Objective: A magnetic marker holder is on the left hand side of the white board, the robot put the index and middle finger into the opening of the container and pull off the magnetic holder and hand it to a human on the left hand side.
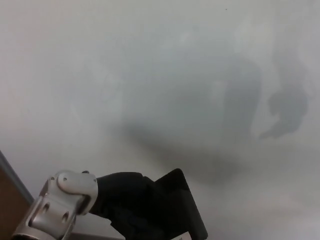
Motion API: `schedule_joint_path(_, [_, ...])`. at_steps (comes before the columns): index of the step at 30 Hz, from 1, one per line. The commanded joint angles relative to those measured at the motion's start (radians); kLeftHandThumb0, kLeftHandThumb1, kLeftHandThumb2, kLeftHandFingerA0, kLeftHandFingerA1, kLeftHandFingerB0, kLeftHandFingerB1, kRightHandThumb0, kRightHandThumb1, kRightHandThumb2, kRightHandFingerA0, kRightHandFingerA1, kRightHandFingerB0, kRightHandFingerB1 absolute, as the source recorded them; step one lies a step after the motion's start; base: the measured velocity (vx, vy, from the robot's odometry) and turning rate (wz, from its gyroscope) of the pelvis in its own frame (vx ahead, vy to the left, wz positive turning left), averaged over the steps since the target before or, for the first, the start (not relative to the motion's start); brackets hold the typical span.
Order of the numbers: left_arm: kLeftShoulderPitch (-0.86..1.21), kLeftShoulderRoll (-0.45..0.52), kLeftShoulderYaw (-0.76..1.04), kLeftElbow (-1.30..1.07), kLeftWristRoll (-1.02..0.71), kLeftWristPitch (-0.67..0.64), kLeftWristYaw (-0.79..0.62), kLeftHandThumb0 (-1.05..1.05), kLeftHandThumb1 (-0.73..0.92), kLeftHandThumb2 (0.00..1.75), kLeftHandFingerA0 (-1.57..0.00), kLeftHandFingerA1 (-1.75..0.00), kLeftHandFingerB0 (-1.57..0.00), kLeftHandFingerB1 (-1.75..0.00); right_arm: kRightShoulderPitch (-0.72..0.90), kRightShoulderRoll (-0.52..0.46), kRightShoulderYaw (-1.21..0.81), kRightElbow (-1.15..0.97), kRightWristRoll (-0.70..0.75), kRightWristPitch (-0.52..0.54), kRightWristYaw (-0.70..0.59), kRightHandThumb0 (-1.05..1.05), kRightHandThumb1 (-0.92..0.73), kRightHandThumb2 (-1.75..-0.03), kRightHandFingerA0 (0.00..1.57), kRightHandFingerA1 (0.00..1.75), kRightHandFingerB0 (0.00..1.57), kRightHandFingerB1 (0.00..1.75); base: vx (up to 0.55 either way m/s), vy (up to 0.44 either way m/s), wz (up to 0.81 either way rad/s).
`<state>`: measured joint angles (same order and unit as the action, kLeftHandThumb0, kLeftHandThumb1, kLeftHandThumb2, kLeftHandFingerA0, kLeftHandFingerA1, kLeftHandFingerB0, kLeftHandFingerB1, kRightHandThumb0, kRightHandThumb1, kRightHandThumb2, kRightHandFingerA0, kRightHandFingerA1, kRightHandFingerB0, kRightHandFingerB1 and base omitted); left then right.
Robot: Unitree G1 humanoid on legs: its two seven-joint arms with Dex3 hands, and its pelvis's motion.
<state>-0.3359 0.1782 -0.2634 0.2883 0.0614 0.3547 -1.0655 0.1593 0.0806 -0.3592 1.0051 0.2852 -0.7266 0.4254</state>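
While my left hand (122, 202) sits low at about seven o'clock, its black fingers are hooked into the holder (175, 210) and clamped on it. My pale wrist (62, 205) comes in from the bottom left corner. I see the holder tilted, its upper corner pointing toward twelve, its lower part cut off by the bottom edge. Beyond it, from nine to three o'clock, spreads the whiteboard (165, 65), crossed by soft grey shadows.
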Motion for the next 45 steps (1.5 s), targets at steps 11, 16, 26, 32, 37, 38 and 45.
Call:
schedule_joint_path(11, [0.323,-0.084,0.777,-0.168,-1.047,0.459,-0.200,-0.36,0.67,0.60,-0.94,-0.90,-0.75,-0.57,-0.034,-0.028,-0.124,0.072,0.197,0.321,0.179,-0.57,-0.76,-0.64,0.59,0.53,0.46,0.41,0.00,0.000,0.00])
schedule_joint_path(16, [0.360,-0.052,0.872,-0.217,-1.152,0.512,-0.151,-0.43,0.75,0.62,-0.97,-0.91,-0.77,-0.68,-0.034,-0.027,-0.149,0.076,0.219,0.360,0.181,-0.58,-0.75,-0.63,0.60,0.52,0.47,0.40,0.00,0.000,0.00])
schedule_joint_path(26, [0.445,-0.022,0.993,-0.363,-1.325,0.518,-0.049,-0.50,0.78,0.63,-0.99,-0.98,-0.73,-0.88,-0.023,-0.028,-0.205,0.080,0.265,0.447,0.232,-0.58,-0.78,-0.64,0.61,0.52,0.45,0.39,0.00,0.000,0.00])
schedule_joint_path(32, [0.462,-0.011,1.002,-0.403,-1.355,0.545,-0.037,-0.52,0.81,0.63,-0.96,-1.09,-0.71,-1.06,-0.017,-0.039,-0.230,0.092,0.274,0.485,0.269,-0.58,-0.78,-0.64,0.59,0.52,0.43,0.39,0.00,0.000,0.00])
schedule_joint_path(37, [0.471,-0.017,0.995,-0.443,-1.383,0.553,-0.012,-0.54,0.79,0.62,-0.97,-1.06,-0.73,-1.03,0.002,-0.030,-0.232,0.059,0.283,0.510,0.301,-0.61,-0.63,-0.97,0.49,0.61,0.38,0.52,0.00,0.000,0.00])
schedule_joint_path(38, [0.471,-0.016,0.991,-0.452,-1.393,0.557,-0.013,-0.55,0.80,0.63,-0.95,-1.07,-0.72,-1.04,0.017,-0.021,-0.224,0.023,0.292,0.526,0.332,-0.64,-0.61,-0.96,0.50,0.59,0.38,0.51,0.00,0.000,0.00])
schedule_joint_path(45, [0.467,-0.036,0.972,-0.487,-1.425,0.555,0.009,-0.55,0.77,0.63,-1.04,-1.11,-0.80,-1.04,0.118,0.050,-0.142,-0.276,0.342,0.602,0.375,-0.60,-0.77,-0.63,0.59,0.42,0.48,0.36,0.00,0.000,0.00])
